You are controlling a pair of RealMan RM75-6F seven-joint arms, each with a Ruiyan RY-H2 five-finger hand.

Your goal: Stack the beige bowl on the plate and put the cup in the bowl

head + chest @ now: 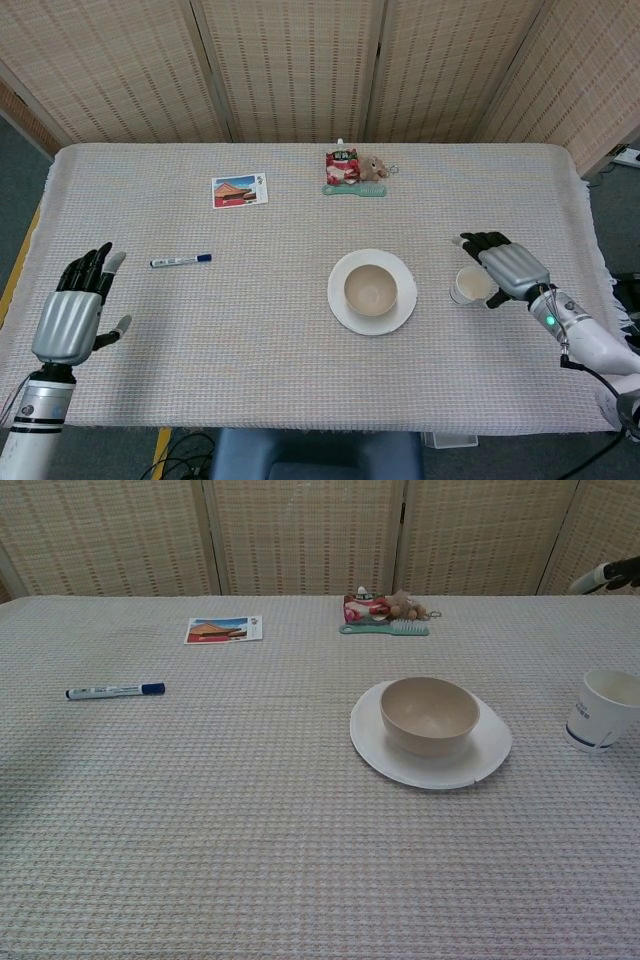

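Landmark: the white plate (402,302), set near the middle of the bench (300,380).
Beige bowl (370,290): seated on the plate, upright.
Cup (605,711): stood upright on the bench, right of the plate, apart from it.
Around: a pen (180,261) is laid far left of the plate; a postcard (239,190) behind-left; a comb and small packet (352,172) behind.
Right hand (503,266): positioned over the cup's far side, fingers spread; contact cannot be told.
Left hand (72,314): held flat and empty, fingers extended, left of the pen.
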